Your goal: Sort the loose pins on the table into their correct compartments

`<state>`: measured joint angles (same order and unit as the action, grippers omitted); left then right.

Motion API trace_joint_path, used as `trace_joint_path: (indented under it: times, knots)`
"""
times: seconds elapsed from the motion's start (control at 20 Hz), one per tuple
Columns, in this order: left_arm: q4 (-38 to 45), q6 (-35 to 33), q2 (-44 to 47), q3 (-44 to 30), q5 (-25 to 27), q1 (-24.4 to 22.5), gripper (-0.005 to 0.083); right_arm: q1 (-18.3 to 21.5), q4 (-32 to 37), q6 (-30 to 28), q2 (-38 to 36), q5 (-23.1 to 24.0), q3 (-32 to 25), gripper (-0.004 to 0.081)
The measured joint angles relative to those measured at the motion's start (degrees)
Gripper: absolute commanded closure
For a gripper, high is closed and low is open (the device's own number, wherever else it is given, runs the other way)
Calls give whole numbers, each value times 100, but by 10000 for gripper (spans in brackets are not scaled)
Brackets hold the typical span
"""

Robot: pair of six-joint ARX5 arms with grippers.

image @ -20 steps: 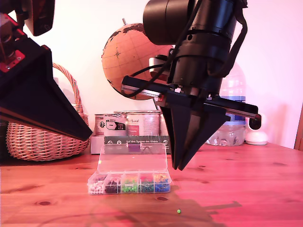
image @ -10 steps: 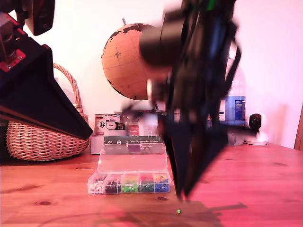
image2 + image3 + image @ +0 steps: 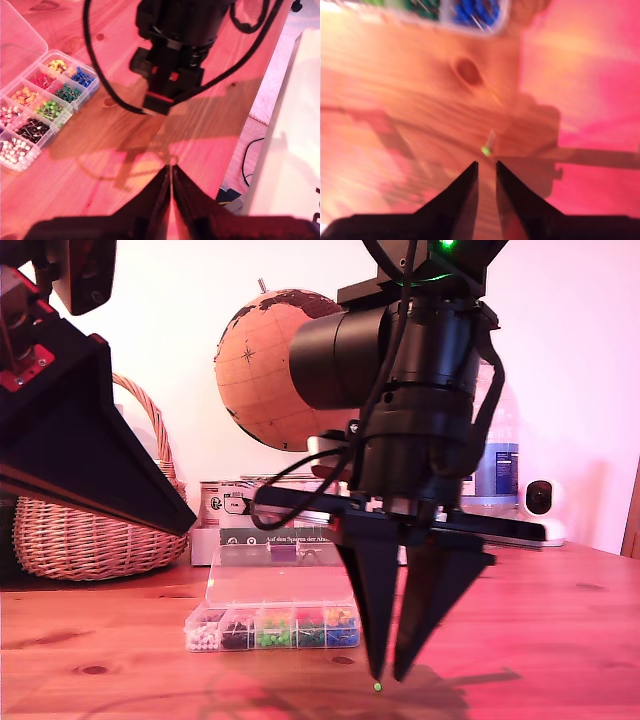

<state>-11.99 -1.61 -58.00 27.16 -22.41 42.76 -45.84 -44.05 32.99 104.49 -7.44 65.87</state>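
Just ahead of second pincer (image 3: 486,167) tips: green pin (image 3: 485,150) on worktop (image 3: 560,640), shaft pointing away; jaws slightly parted, empty.

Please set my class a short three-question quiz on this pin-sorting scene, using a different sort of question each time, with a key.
1. True or false: the tiny green ball-headed pin lies inside the clear plastic hinged-lid compartment box.
2. Choose one. The jaws of my second pincer are:
A) shut on the pin
B) open, with the pin loose on the reddish-brown pine table near their tips
C) out of view
3. Short answer: what colour are the pins in the compartment at the exterior view's left end of the box?

Key: 1 false; 2 B; 3 white, the white pin cluster.
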Motion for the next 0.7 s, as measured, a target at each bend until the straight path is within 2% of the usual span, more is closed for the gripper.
trace_joint_path:
  times: [0.7]
  knots:
    - [0,2,0,0,0,-2,793,11,138,-2,7,7,4,684]
